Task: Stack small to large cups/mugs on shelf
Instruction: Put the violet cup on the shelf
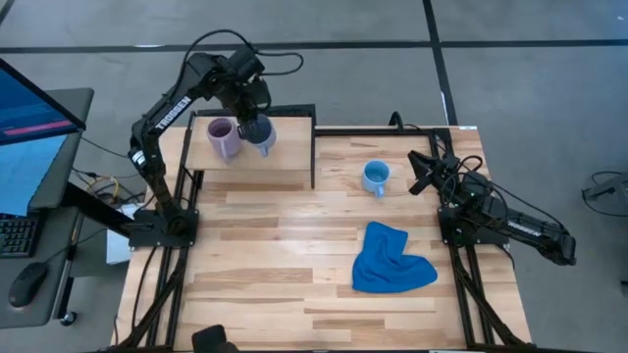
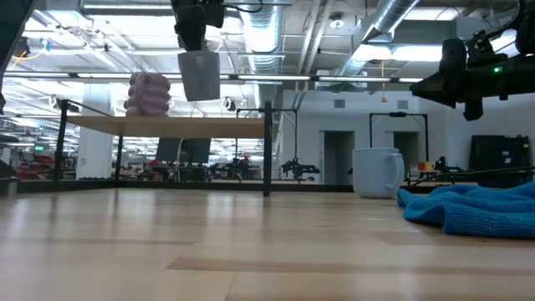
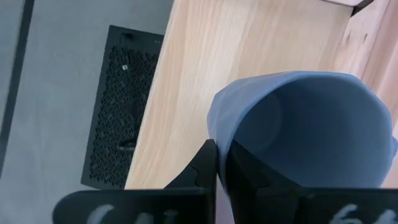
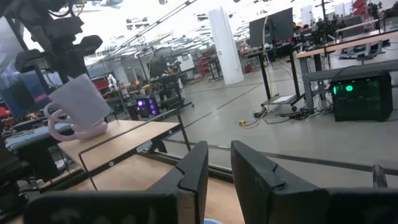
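The pale purple mug [image 1: 223,138] stands on its base on the light-wood shelf [image 1: 285,162] at the table's far left; it also shows in the low view [image 2: 148,94]. My left gripper [image 1: 250,116] is shut on the grey-blue mug [image 1: 260,135], just right of the purple one and above the shelf [image 2: 167,124]. The bright light blue mug [image 1: 376,177] stands on the tabletop right of the shelf. My right gripper [image 1: 420,173] hovers just right of it, a little open and empty. My left gripper holds the grey-blue mug by its rim wall [image 3: 219,140], one finger [image 3: 252,177] inside the mug and one [image 3: 204,168] outside. The fingers come from above, pointing down. The mug [image 2: 199,74] hangs mouth up, nearly upright, lifted clear of the shelf board.
A crumpled blue cloth [image 1: 392,260] lies on the tabletop at the near right. The shelf's black frame post [image 2: 267,150] stands at its right end. A monitor, keyboard and mouse [image 1: 27,284] sit off the table's left side.
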`<state>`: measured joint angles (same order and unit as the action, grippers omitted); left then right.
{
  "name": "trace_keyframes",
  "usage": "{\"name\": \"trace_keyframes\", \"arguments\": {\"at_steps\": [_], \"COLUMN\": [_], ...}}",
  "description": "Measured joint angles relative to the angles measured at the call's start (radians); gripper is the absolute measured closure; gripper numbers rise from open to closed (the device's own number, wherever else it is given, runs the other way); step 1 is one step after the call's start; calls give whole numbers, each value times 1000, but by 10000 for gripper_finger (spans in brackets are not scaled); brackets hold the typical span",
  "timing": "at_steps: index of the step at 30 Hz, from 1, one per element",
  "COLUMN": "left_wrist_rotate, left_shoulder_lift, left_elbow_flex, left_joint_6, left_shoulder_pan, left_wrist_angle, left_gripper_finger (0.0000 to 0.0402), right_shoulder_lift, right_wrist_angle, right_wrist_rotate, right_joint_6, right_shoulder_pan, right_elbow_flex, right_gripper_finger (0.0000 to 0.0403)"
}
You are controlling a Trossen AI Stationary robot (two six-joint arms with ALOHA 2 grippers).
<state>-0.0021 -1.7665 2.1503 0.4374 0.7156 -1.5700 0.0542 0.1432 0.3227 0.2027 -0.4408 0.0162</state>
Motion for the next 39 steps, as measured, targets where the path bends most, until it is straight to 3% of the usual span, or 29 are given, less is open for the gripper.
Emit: {"name": "trace_keyframes", "arguments": {"at_steps": [19, 39], "left_wrist_rotate": [-42, -64], "left_shoulder_lift": [0, -3], "left_elbow_flex": [-171, -191], "left_joint_6": [29, 40], "left_shoulder_pan": [50, 50], "left_wrist_angle": [5, 13], "left_gripper_finger": [401, 378], "right_shoulder_lift": [0, 0], "right_wrist_angle": [-1, -1], "right_wrist_rotate": [0, 0], "right_joint_6": [0, -1], "right_shoulder_pan": [0, 0], "right_elbow_flex": [0, 0], "right_gripper_finger": [310, 310]}}
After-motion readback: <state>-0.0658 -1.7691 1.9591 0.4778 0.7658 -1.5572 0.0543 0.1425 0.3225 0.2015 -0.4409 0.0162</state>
